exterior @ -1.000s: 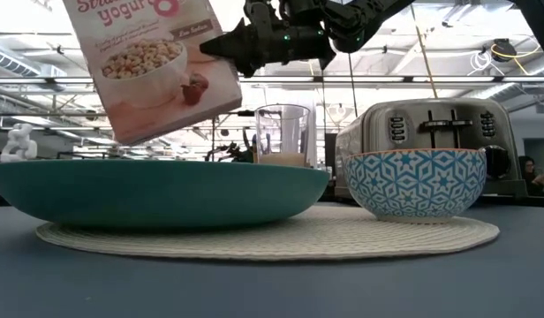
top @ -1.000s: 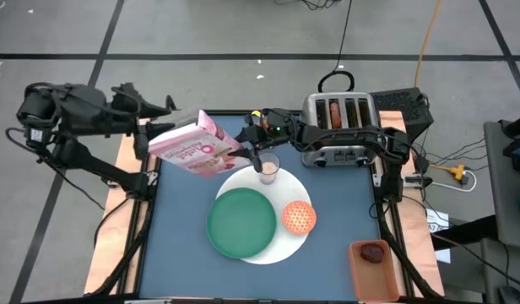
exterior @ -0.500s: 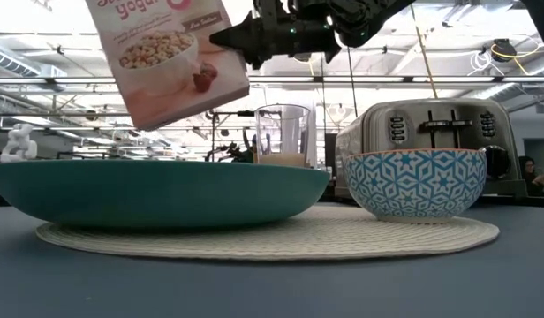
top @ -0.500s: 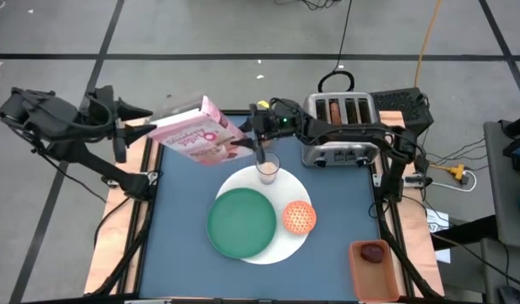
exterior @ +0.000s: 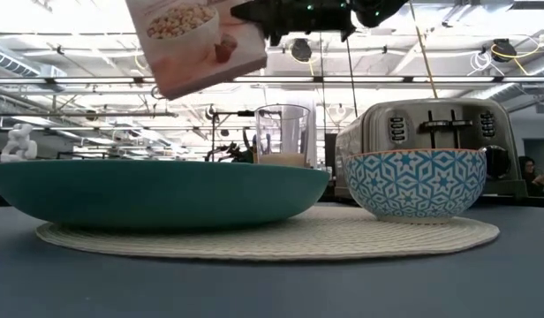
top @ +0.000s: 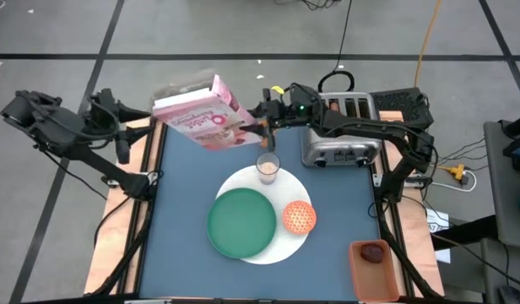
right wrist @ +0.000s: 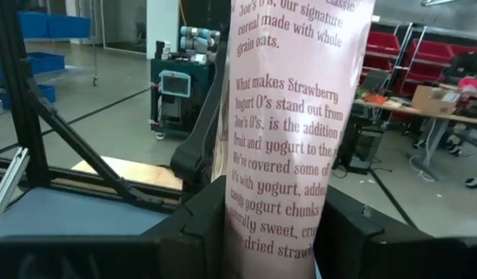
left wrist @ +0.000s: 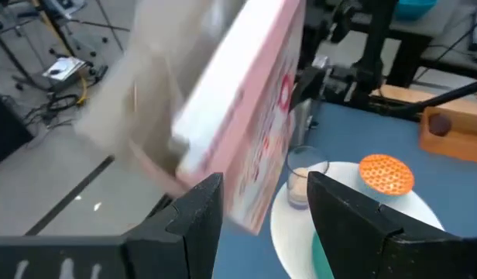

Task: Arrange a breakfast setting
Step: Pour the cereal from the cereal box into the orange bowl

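Right pincer [top: 262,122] pinching the cereal box [top: 205,118] across its thin faces; wrist view shows both fingers flat on the cardboard. Box is in the air, tilted, over the far-left part of the surface, above and clear of the glass [top: 268,167].

Left pincer [top: 129,135] off the far-left corner, spread, holding nothing; box sits just ahead of its fingers in its wrist view, no contact.

Rest of the setting: green plate [top: 242,221] and orange bowl [top: 299,217] on the white mat [top: 281,184] mid-surface, glass at the mat's far edge. Toaster [top: 340,127] at the far-right edge.

Handling, my read: box is light, thin cardboard, walls cave if squeezed hard, glossy so it can slide. One-end grip leaves a long lever, so it'll want to swing. Better hold is mid-height across the narrow sides. Glass is the breakable thing underneath.
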`<control>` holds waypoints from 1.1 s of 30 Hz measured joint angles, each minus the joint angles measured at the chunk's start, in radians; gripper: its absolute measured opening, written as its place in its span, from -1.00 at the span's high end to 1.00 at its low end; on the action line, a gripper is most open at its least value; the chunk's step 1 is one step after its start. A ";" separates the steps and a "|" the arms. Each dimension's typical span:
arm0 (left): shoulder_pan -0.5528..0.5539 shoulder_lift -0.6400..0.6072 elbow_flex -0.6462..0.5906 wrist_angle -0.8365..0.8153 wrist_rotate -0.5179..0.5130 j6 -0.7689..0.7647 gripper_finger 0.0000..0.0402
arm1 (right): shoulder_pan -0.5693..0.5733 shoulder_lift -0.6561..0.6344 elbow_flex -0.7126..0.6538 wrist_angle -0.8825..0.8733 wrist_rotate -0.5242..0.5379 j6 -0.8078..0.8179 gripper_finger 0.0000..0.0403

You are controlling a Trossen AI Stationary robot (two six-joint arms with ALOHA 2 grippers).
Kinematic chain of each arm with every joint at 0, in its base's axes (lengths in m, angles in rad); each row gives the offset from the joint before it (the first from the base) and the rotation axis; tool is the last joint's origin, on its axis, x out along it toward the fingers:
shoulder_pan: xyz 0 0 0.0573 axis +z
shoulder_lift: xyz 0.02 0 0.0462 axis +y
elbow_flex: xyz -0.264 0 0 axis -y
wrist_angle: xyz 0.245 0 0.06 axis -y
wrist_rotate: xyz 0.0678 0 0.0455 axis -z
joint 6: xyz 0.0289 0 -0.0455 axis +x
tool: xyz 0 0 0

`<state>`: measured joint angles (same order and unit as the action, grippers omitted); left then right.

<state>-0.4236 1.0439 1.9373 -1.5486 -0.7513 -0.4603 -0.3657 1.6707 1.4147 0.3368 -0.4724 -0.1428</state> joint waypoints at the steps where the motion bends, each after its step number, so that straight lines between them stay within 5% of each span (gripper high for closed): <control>1: -0.006 -0.003 -0.021 -0.001 -0.001 -0.015 0.04 | -0.003 -0.012 0.000 -0.005 0.000 0.000 0.31; 14: -0.092 -0.113 -0.466 0.044 -0.151 -0.257 0.04 | -0.021 -0.180 0.000 -0.060 -0.001 0.000 0.31; 27: -0.170 -0.282 -1.038 0.494 -0.347 -0.300 0.04 | -0.021 -0.289 0.000 -0.124 -0.001 0.000 0.31; 33: -0.145 -0.260 -1.128 0.579 -0.402 -0.383 0.04 | -0.021 -0.290 0.000 -0.129 -0.001 0.000 0.31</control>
<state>-0.5683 0.7842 0.8097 -0.9695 -1.1530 -0.8433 -0.3866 1.3808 1.4147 0.2074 -0.4732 -0.1425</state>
